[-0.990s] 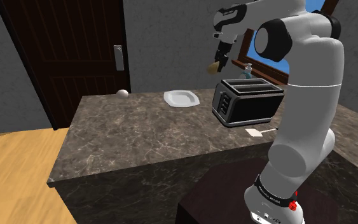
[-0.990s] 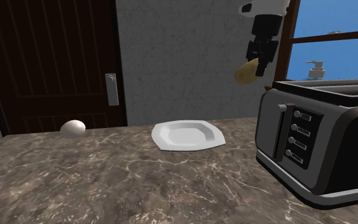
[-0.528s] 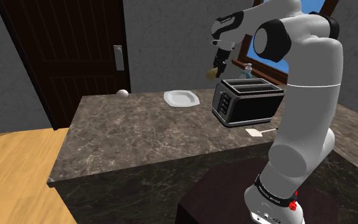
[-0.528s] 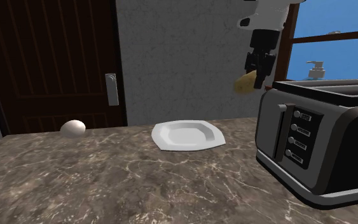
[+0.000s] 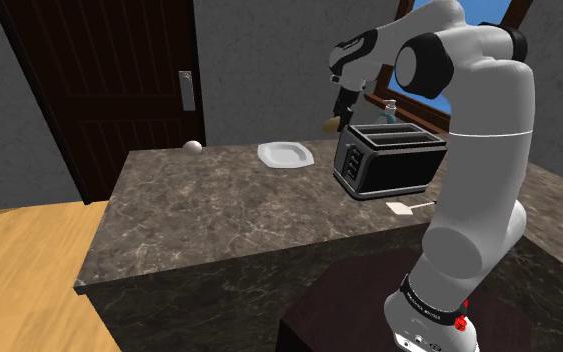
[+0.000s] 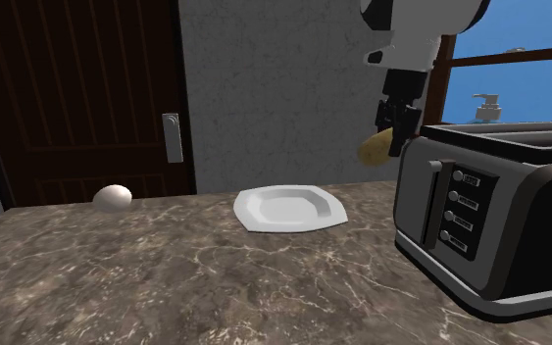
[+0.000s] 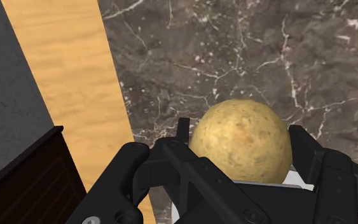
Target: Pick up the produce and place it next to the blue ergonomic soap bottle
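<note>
Gripper hangs in the air above the dark marbled counter, fingers pointing down, closed on a tan, speckled potato. In the wrist view we see the potato clasped between the two black fingers, one pressed against each side of it, with the counter's veined surface far beneath.

In the second exterior view the potato sits level with the top edge of the black toaster, just beside that view's left corner of it and not touching it. It is higher than the white plate and toward that view's right of it.

We note the soap bottle, with a pump head, behind the toaster at the window; its lower part is hidden by the toaster. The potato is well apart from it.

In the shoulder view the potato hangs under the gripper, between plate and toaster. A small white egg-shaped object lies on the counter's far edge, near the dark door.
</note>
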